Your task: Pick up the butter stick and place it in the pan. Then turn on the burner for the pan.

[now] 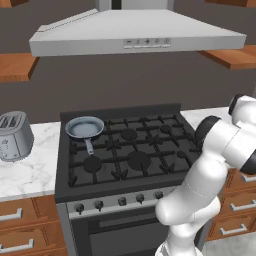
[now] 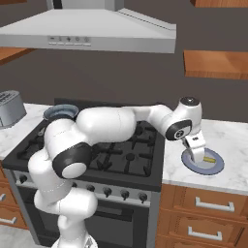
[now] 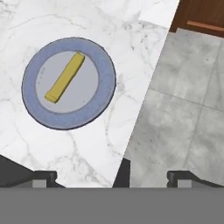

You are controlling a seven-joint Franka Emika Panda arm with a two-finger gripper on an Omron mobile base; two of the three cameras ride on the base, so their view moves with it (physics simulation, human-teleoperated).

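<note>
The butter stick (image 3: 65,78) is a thin yellow bar lying slantwise on a flat blue-grey plate (image 3: 105,83) on the marble counter to the right of the stove. My gripper (image 3: 111,177) hangs above the counter's front edge, off to one side of the plate, open with nothing between its fingers. From the right base view, the gripper (image 2: 196,153) points down over the plate (image 2: 216,166), next to the butter stick (image 2: 209,158). The pan (image 1: 85,127) stands on the stove's back left burner, its handle pointing to the front, and appears again as the pan (image 2: 60,113).
A row of dark knobs (image 1: 121,201) runs along the stove's front panel. A silver toaster (image 1: 15,135) stands on the left counter. The range hood (image 1: 135,35) hangs over the stove. Beyond the counter edge in the hand view lies grey floor (image 3: 183,118).
</note>
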